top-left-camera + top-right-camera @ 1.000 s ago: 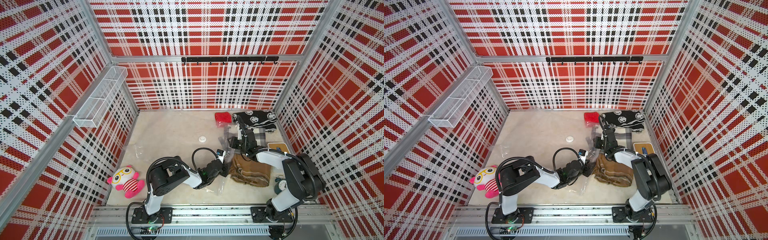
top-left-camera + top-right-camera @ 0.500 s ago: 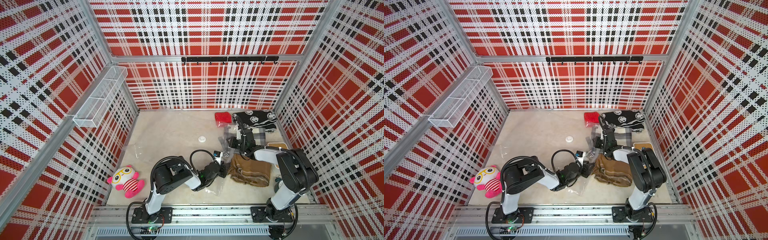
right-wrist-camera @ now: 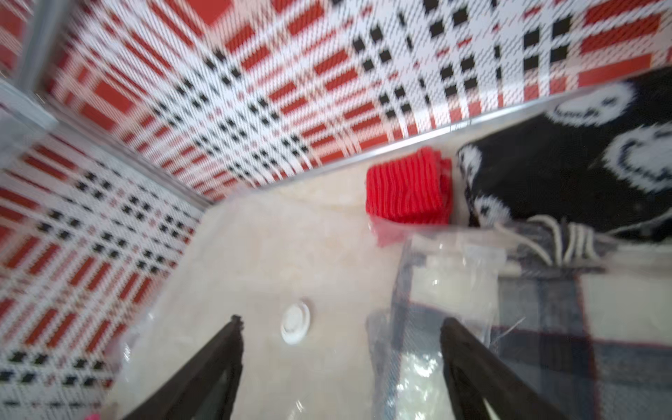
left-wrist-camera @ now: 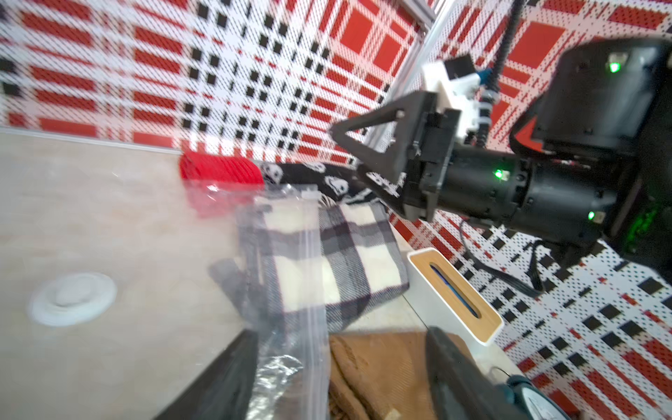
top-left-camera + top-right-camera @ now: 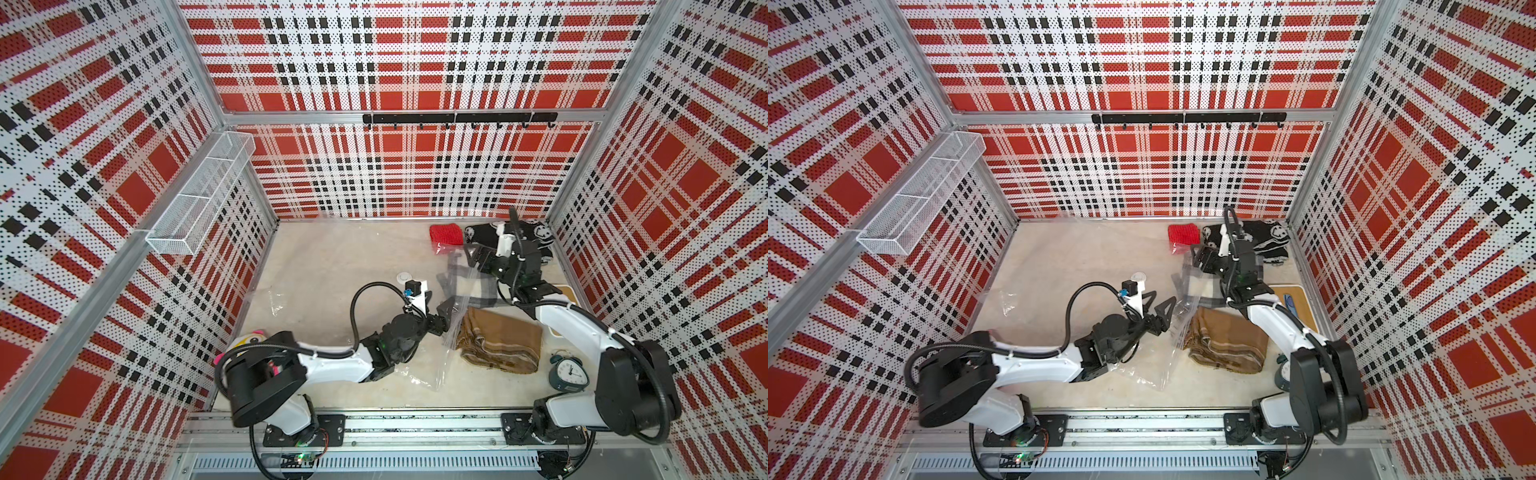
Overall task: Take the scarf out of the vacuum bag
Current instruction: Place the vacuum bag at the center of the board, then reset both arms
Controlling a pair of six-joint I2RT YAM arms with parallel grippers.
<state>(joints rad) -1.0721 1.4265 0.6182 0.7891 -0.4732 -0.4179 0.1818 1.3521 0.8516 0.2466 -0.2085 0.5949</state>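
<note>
Evidently, both top views show the scarf (image 5: pixel 469 286) half out of the vacuum bag (image 5: pixel 451 328) at two o'clock. Left wrist: left gripper (image 4: pixel 341 331) gapes astride the plastic. Right wrist, blurred: right gripper (image 3: pixel 341 320) seems wide, empty, drawing up and away.

The left arm (image 5: pixel 332 365) and the right arm (image 5: pixel 569 324) are both white with fat round black joints (image 5: pixel 257 382), looping black cables (image 5: pixel 353 307), white blocks (image 4: pixel 447 91) by the wrists, black triangle fingers (image 4: pixel 414 134) and tiny green lights (image 4: pixel 499 174).
</note>
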